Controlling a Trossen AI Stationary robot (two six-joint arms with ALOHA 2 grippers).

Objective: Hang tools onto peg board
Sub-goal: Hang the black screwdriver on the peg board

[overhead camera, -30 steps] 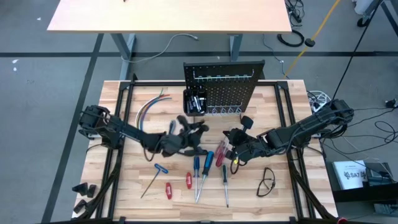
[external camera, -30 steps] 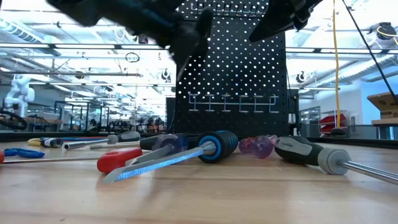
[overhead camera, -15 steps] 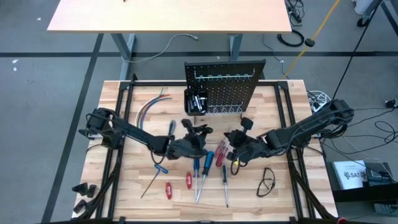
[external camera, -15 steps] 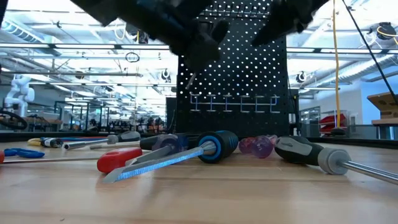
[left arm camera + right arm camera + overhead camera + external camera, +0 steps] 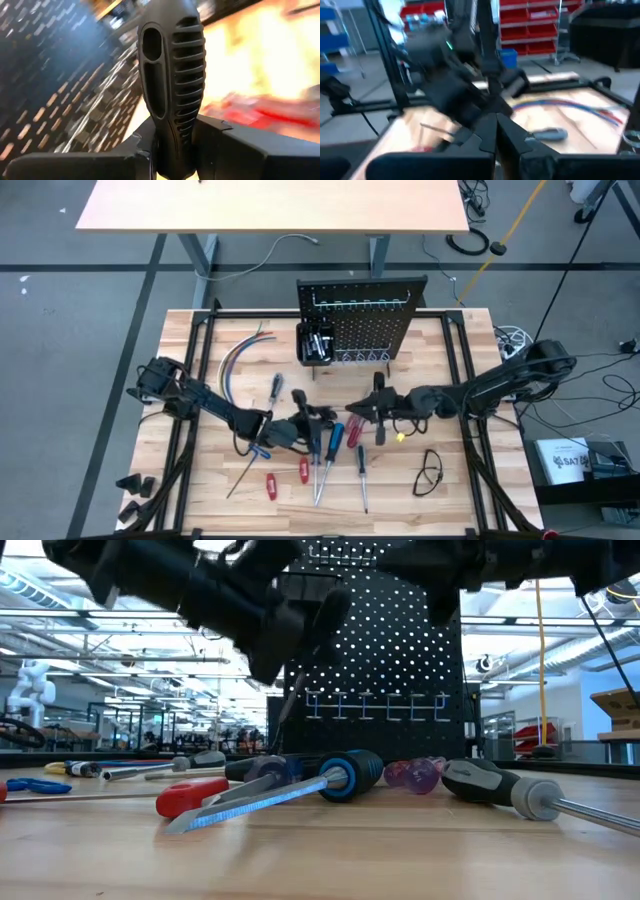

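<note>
A: Nearest us in the low view, what do we see on the bench (image 5: 330, 860)?

B: We see the tools lying there: a blue-handled screwdriver (image 5: 350, 774), a red handle (image 5: 192, 794) to its left, and a black-and-grey screwdriver (image 5: 500, 786) at the lower right.

A: And the left gripper (image 5: 315, 418)?

B: In the high view we find it at the centre of the frame, above that row of tools. In its wrist view its jaws are clenched on a ribbed black handle (image 5: 172, 75).

A: The right gripper (image 5: 362, 408)?

B: Just right of centre, jaws closed with nothing between them.

A: Farther back?

B: We see the peg board (image 5: 370, 315) upright at top centre, its small bin (image 5: 314, 345) on the left of its front. Coloured wires (image 5: 240, 350) lie to its left.
</note>
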